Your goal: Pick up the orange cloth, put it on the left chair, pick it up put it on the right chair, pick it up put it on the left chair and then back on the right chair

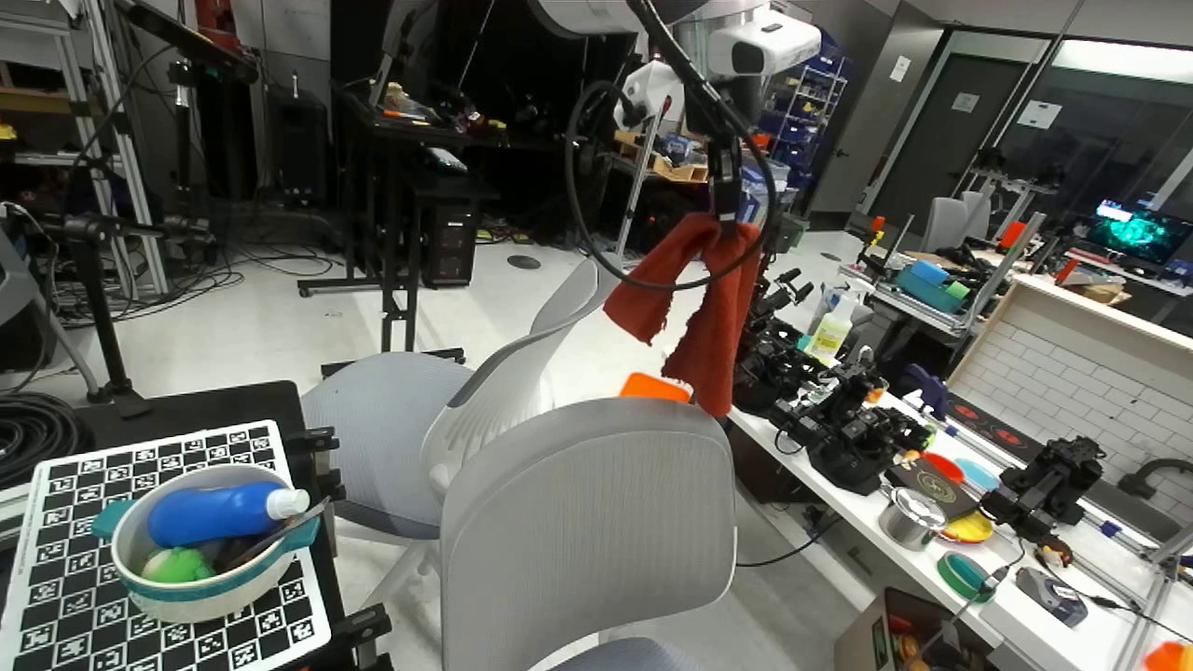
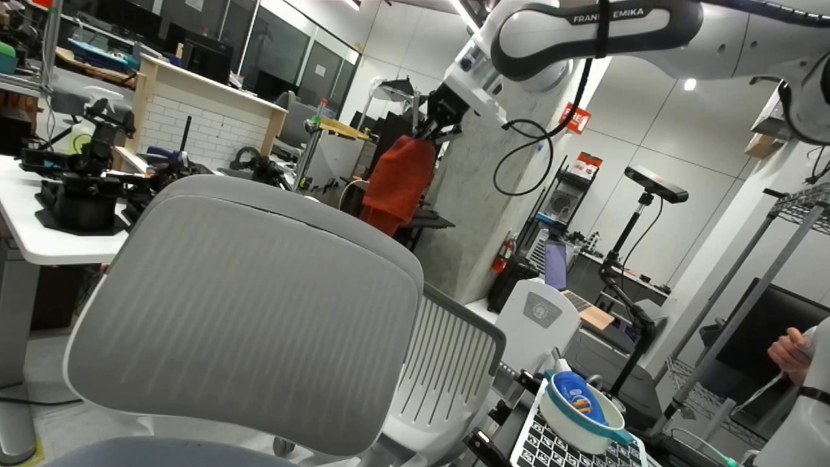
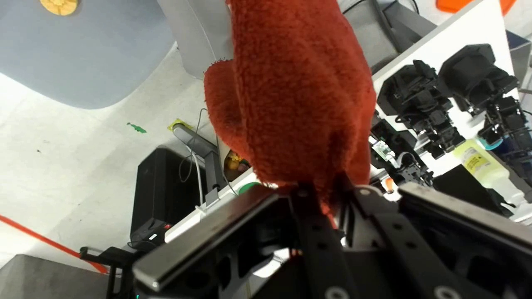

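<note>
While the Robotiq gripper [image 1: 727,224] hangs at one o'clock from the right chair [image 1: 587,522] in an exterior view, the rust-orange cloth [image 1: 718,345] droops below it in two ragged tails, the longer ending by that chair's top edge; touching or not, I cannot tell. The left chair [image 1: 494,410], side-on, stands between ten and eleven o'clock from the right one; at nine a teal-handled pot [image 1: 191,606] holds a blue bottle [image 1: 210,514] and, seen only from there, a green item [image 1: 177,566]. In an exterior view with a person's hand [image 2: 791,353] well off at three o'clock from the right chair, the cloth hangs as one broad fold between one and two, and the left chair's slatted back stands near three. In the wrist view the fingers [image 3: 309,216] stand at six o'clock, clamped on the cloth, which spreads up to twelve; a yellow disc [image 3: 59,6] at ten and a green scrap [image 3: 137,128] at nine show only here
</note>
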`<state>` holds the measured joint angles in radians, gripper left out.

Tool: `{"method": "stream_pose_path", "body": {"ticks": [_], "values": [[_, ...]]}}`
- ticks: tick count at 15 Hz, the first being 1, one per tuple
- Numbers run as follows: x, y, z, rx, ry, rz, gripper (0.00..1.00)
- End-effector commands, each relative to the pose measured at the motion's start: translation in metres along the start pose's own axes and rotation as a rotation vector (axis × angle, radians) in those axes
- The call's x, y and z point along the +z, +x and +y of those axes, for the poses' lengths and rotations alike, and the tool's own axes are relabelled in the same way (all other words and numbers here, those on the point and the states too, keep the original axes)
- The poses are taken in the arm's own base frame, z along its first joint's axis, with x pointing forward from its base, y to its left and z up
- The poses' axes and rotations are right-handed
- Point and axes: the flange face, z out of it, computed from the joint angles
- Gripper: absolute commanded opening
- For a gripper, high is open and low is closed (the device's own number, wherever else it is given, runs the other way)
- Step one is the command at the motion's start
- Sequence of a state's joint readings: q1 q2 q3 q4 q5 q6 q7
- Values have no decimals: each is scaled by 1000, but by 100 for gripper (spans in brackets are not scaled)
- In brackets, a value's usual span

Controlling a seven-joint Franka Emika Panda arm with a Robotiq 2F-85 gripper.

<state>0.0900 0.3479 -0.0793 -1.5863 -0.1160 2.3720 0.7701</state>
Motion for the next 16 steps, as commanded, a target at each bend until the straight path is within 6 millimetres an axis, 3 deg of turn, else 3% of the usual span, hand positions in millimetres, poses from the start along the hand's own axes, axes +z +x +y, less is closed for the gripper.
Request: {"method": "stream_pose_path", "body": {"ticks": [1,10,16], "values": [[8,-8,11,10,-28,-3,4],[-8,-28,54,20,-123,1,4],[-27,-43,67,0,-151,27,4]]}}
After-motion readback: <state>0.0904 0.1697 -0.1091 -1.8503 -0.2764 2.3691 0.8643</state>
